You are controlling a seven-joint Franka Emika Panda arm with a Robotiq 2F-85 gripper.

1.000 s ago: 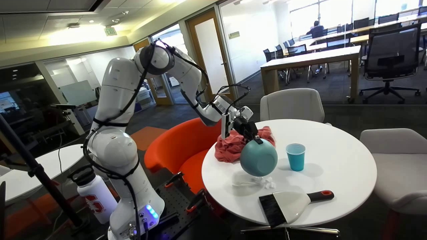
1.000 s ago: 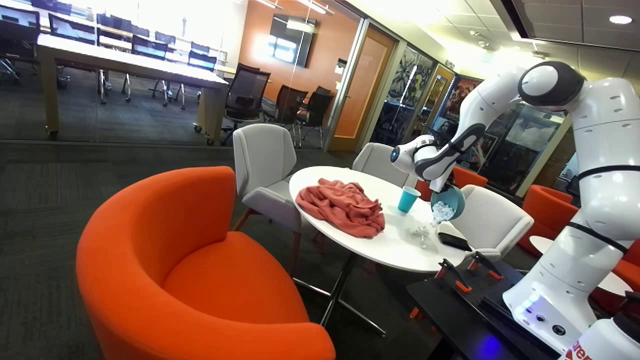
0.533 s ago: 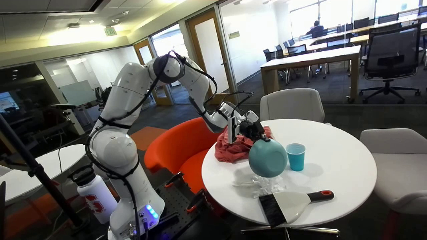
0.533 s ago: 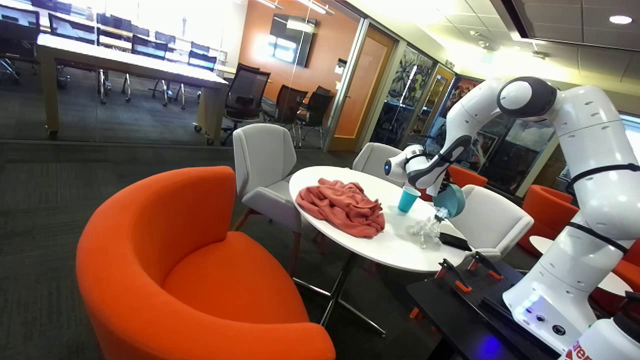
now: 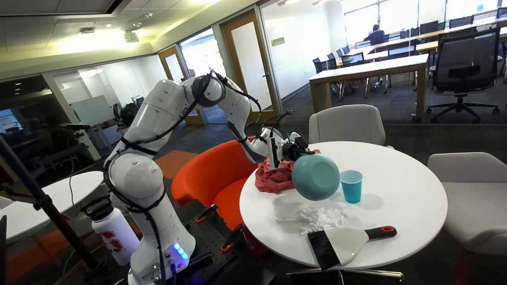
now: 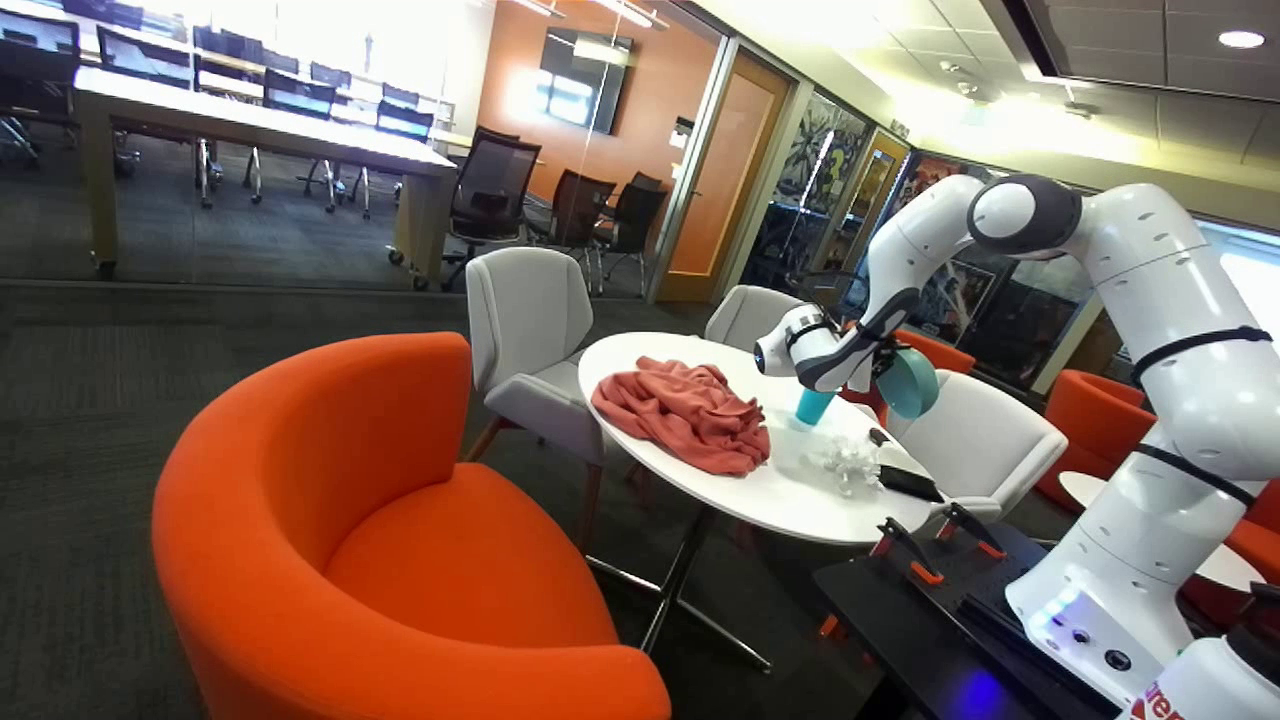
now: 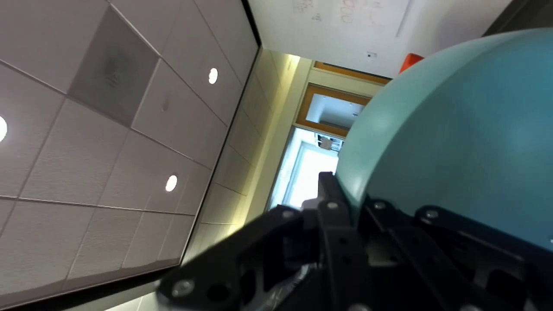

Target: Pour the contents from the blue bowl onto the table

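The blue bowl (image 5: 316, 177) is tipped on its side above the white round table (image 5: 404, 206), its underside facing out in an exterior view. It also shows in an exterior view (image 6: 909, 384). My gripper (image 5: 308, 152) is shut on the bowl's rim; in the wrist view the fingers (image 7: 355, 206) pinch the rim, one inside and one outside. The bowl (image 7: 466, 142) fills the right of the wrist view, and no pile shows in the visible part of its inside. A heap of white pieces (image 5: 324, 218) lies on the table below the bowl, also seen in an exterior view (image 6: 850, 464).
A blue cup (image 5: 351, 189) stands close to the bowl's side. A crumpled red cloth (image 6: 690, 415) lies behind the gripper. A dustpan with a black brush edge (image 5: 348, 242) lies at the table's near edge beside the heap. Chairs (image 5: 344, 124) surround the table.
White pieces that were in the bowl have fallen out and spread into a heap on the table. The bowl has tipped further, moved toward the cup and risen slightly.
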